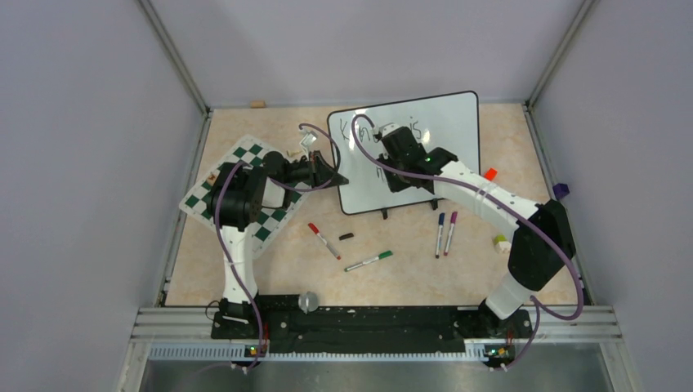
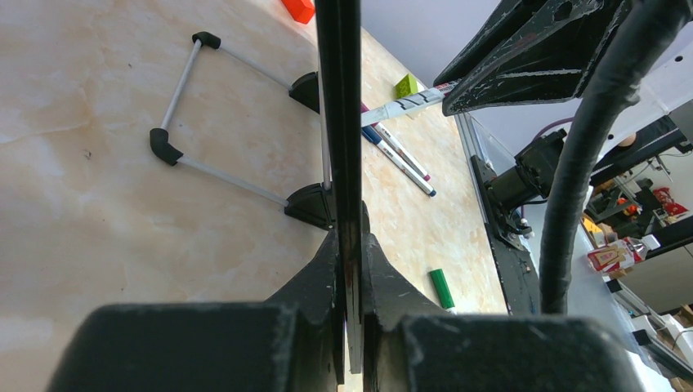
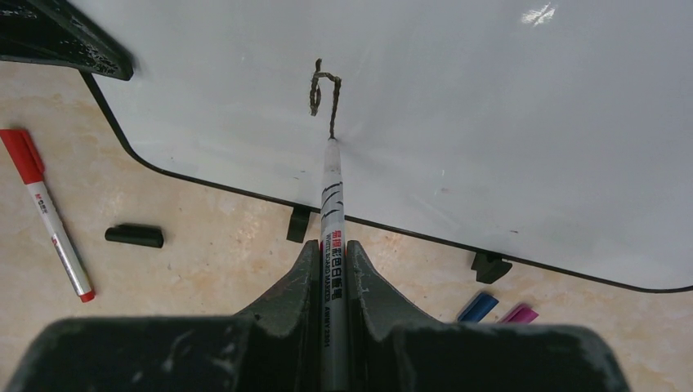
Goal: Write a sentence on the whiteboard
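Note:
The whiteboard [image 1: 445,131] stands tilted on its black feet at the back middle of the table. My left gripper [image 1: 337,179] is shut on its left edge; in the left wrist view the black frame [image 2: 339,122] runs edge-on between the fingers of the left gripper [image 2: 351,245]. My right gripper [image 3: 333,249] is shut on a white board marker [image 3: 332,196], whose tip touches the board [image 3: 490,98] at the end of a small black stroke [image 3: 323,88]. From above, black handwriting of the sentence [image 1: 417,126] shows along the top, partly hidden by the right gripper [image 1: 382,135].
A green-and-white chess mat [image 1: 260,216] lies under the left arm. In front of the board lie a red marker [image 1: 324,240], a black cap [image 1: 346,236], a green marker [image 1: 368,261], and blue [image 1: 440,234] and purple [image 1: 450,233] markers. Small blocks [image 1: 490,173] sit to the right.

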Robot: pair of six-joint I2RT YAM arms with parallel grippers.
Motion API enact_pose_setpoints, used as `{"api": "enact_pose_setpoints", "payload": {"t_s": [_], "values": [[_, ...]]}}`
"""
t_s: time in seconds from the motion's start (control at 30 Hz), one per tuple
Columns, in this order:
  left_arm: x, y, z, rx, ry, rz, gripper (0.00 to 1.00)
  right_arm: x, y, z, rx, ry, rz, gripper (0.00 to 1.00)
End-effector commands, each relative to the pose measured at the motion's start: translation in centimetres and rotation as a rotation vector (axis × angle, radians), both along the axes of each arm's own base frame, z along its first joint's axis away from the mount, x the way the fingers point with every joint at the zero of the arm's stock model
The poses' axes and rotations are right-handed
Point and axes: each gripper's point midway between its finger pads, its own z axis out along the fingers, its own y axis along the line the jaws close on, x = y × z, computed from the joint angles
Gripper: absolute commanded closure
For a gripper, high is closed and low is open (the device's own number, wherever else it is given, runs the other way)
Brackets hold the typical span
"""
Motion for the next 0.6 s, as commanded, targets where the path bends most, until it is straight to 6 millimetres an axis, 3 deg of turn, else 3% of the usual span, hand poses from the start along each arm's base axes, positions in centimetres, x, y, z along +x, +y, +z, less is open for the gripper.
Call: {"api": "enact_pose_setpoints", "payload": {"t_s": [0.0,0.57], "values": [[-0.2,-0.4,2.6,-0.024,-0.264,-0.034,1.0,2.0,0.1,1.6,0.028,-0.073,-0.043,1.0],[-0.2,-0.3,2.7,-0.024,-0.262,-0.036,1.0,3.8,0.9,3.6,0.042,-0.129,-0.047,1.0]]}}
